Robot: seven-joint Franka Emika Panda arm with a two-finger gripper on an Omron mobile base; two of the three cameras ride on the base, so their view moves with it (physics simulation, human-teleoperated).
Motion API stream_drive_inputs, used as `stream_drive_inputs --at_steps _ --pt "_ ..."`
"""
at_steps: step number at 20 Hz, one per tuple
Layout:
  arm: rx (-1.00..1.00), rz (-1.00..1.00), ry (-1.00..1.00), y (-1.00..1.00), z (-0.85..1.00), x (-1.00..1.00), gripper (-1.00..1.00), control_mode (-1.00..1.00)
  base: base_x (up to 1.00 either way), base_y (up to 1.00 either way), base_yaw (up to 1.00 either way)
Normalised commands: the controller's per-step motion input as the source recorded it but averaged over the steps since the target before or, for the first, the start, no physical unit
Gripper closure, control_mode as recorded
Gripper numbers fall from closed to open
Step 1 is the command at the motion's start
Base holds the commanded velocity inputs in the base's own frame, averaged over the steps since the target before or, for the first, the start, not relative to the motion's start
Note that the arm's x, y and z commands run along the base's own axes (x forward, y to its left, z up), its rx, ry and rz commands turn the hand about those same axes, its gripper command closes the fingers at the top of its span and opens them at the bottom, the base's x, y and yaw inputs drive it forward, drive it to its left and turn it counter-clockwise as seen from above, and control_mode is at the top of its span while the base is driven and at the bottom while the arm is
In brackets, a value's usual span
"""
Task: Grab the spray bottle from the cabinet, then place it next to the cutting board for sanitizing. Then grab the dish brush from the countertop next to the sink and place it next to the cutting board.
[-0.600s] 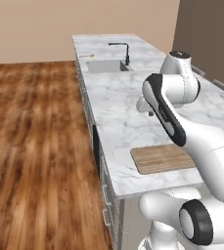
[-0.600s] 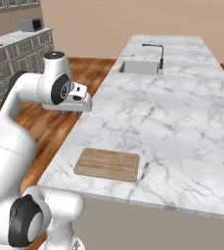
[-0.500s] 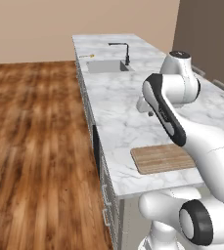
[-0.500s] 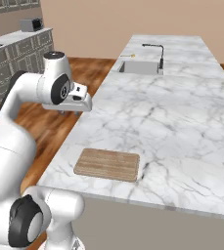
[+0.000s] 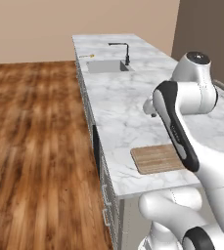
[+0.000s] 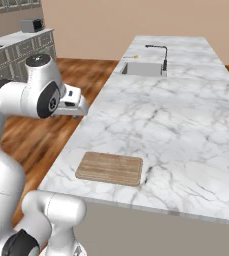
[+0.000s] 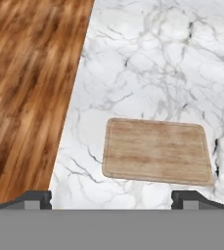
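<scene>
I see my two-finger claw [image 7: 111,197] hanging above the long white marble countertop [image 7: 147,63] with its jaws spread wide and nothing between them. The flat rectangular light-brown wooden cutting board [image 7: 157,151] lies directly below the claw, near the countertop's near edge. At the far end sits the rectangular grey recessed sink [image 5: 106,66] with a thin black faucet [image 5: 124,50]. Just beyond the sink lies the thin pale dish brush with a yellow end [image 5: 86,56], well apart from the claw.

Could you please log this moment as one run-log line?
gripper: open, empty | cutting board: bare, below hand | dish brush: by sink
</scene>
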Motion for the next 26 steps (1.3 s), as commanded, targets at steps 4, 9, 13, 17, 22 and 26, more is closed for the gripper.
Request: stream_drive_inputs --at_steps 4,9,13,17,22,26 --pt "0.0 0.0 -0.17 0.0 0.49 -0.58 -1.0 -1.0 0.0 0.0 0.0" --pt "0.0 0.0 -0.14 0.0 0.4 -0.48 -1.0 -1.0 0.0 0.0 0.0" --pt "0.0 0.0 -0.05 0.0 0.07 -0.55 -1.0 -1.0 0.0 0.0 0.0" --pt "0.0 -0.01 0.0 0.0 0.0 -0.45 -1.0 -1.0 0.0 0.0 0.0" --pt "0.0 -0.01 0.0 0.0 0.0 -0.22 -1.0 -1.0 0.0 0.0 0.0" --pt "0.0 0.0 0.0 0.0 0.0 0.0 -1.0 1.0 -0.37 0.01 0.0"
